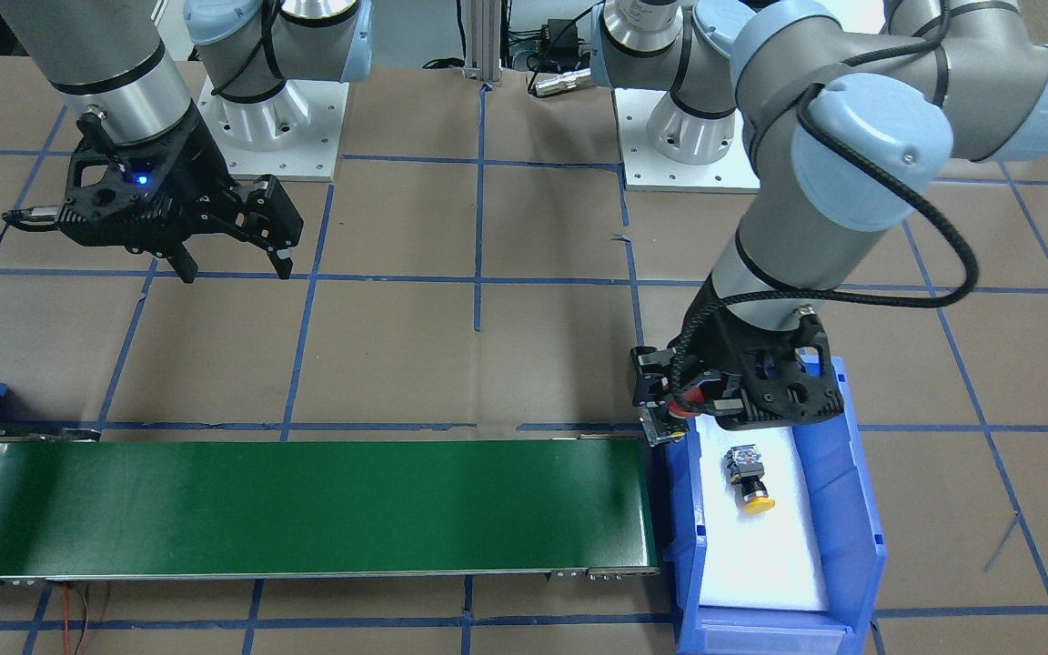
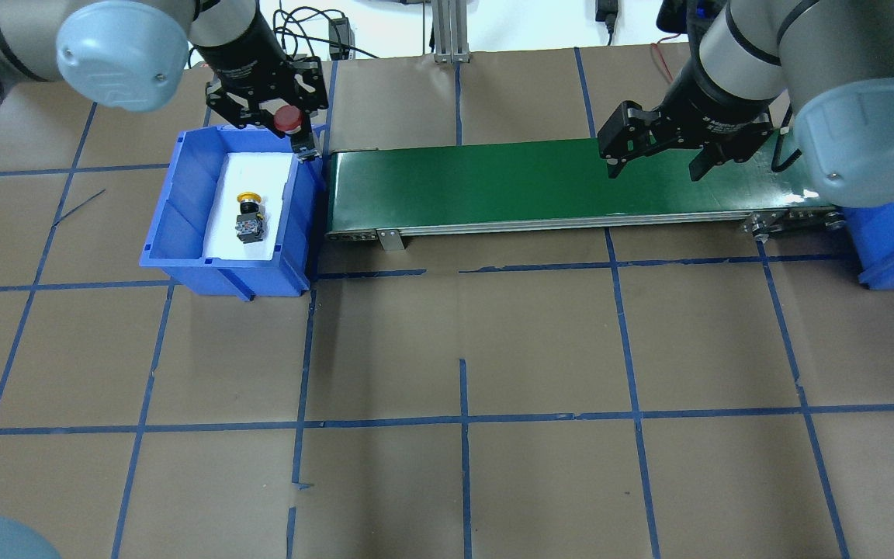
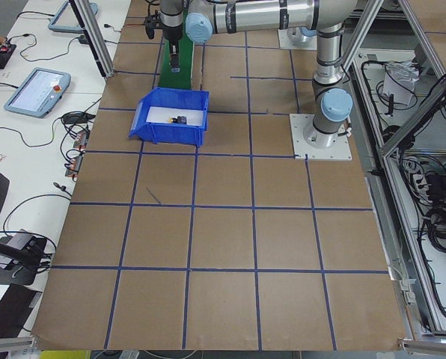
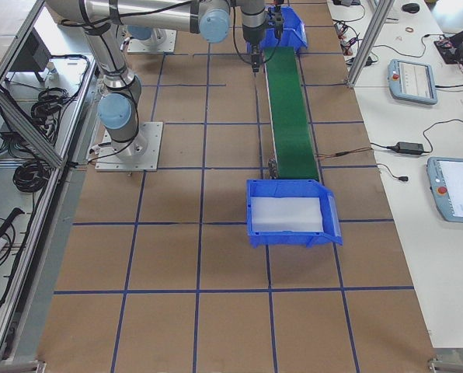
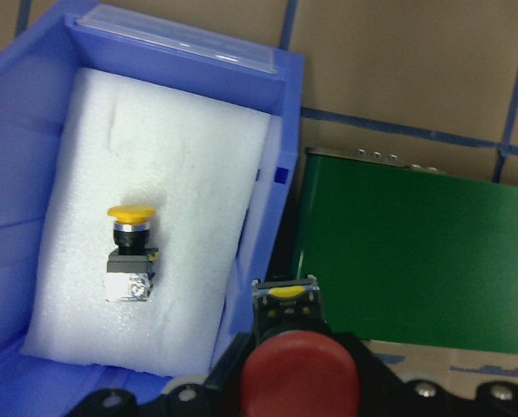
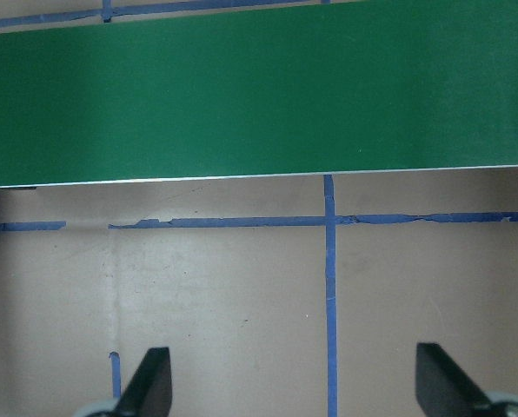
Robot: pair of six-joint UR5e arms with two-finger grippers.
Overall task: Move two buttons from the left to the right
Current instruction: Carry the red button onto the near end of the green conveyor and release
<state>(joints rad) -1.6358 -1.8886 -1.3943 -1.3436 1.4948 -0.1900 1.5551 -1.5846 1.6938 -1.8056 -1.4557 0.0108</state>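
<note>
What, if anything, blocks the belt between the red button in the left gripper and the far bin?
Nothing visible. The left gripper holds the red button at the green belt's end; its surface is bare to the far blue bin. The right gripper hovers open beside it.

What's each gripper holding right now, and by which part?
Left gripper holds the red mushroom-cap push-button by its cap end, cap toward the wrist. Right gripper is open, empty.

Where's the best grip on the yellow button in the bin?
The yellow button lies on its side on the foam, cap pointing away from the robot. Grip the blocky body from straight above, jaws closing across its two flat sides. The round cap would likely slip, and the foam beside the body is bare, so the jaws have room.
</note>
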